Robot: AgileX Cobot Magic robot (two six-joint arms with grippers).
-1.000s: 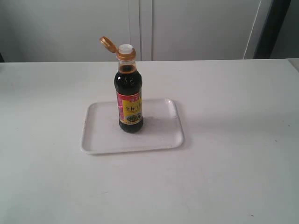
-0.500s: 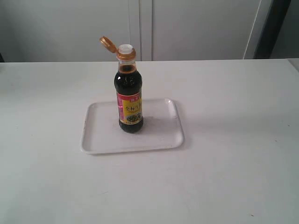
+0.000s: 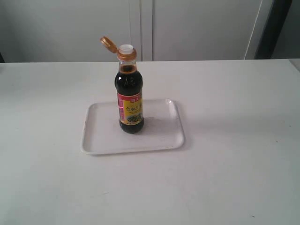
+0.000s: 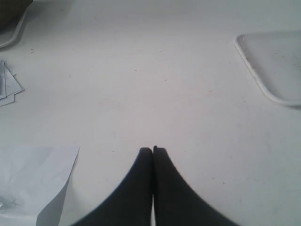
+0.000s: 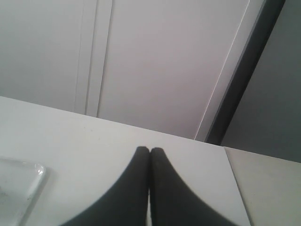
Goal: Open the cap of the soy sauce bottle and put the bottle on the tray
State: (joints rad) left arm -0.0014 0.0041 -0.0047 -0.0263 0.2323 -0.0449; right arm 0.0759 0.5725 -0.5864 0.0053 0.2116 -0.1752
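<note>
You're looking at a plain indoor test room — lab-like rather than a home kitchen: a bare, wide white table (image 3: 234,140), flat pale-grey panelled cabinet doors (image 3: 197,28) behind it, and loose white paper sheets (image 4: 37,179) lying at the table's edge.

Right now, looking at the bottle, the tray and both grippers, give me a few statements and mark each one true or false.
1. The soy sauce bottle stands upright on the tray. True.
2. The cap is shut over the spout. False: it is flipped open, hanging from its collar.
3. The left gripper is shut with nothing in it. True.
4. The right gripper grips the bottle's neck. False: it is shut on nothing, away from the bottle.
5. The tray is dark and round. False: it is white and rectangular.
</note>
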